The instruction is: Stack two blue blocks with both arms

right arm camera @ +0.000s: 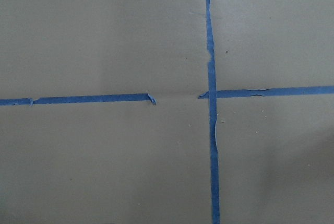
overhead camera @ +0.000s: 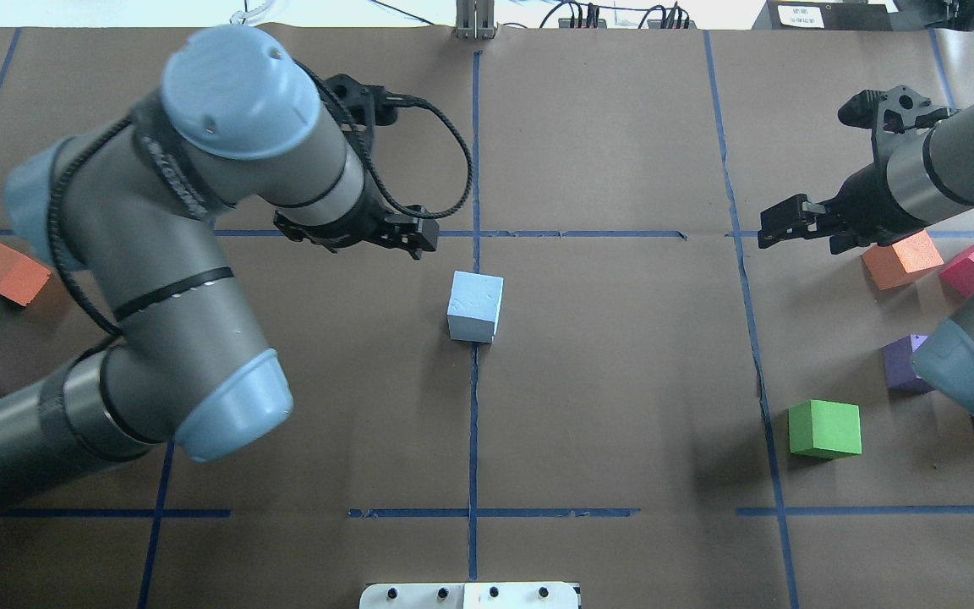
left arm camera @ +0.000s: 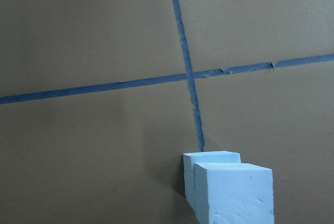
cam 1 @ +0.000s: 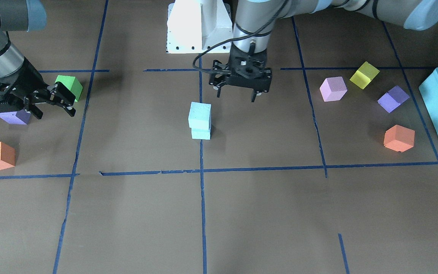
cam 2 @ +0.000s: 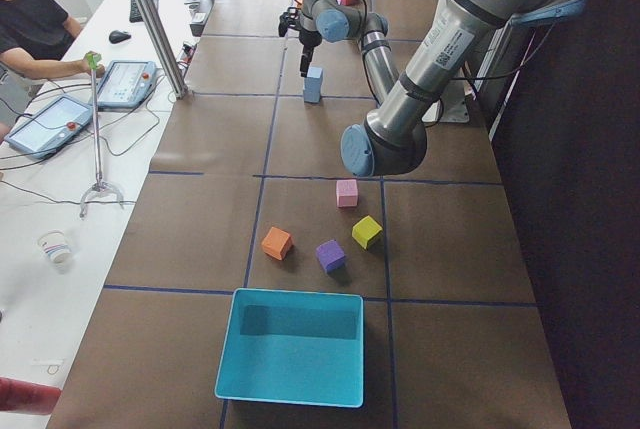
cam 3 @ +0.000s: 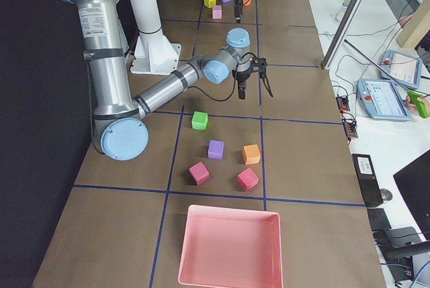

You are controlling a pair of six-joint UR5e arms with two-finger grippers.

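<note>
Upper blue block (cam 1: 200, 114) sits on lower blue block (cam 1: 201, 134) mid-counter (cam 1: 264, 213); left pincer (cam 1: 237, 97) near, spread wide, empty; right pincer (cam 1: 53, 110) well apart, parted, empty

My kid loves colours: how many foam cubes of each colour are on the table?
Blue cubes: 2
Purple cubes: 2
Orange cubes: 2
Magenta cubes: 2
Green cube: 1
Yellow cube: 1
Pale pink cube: 1
Total: 11
</note>
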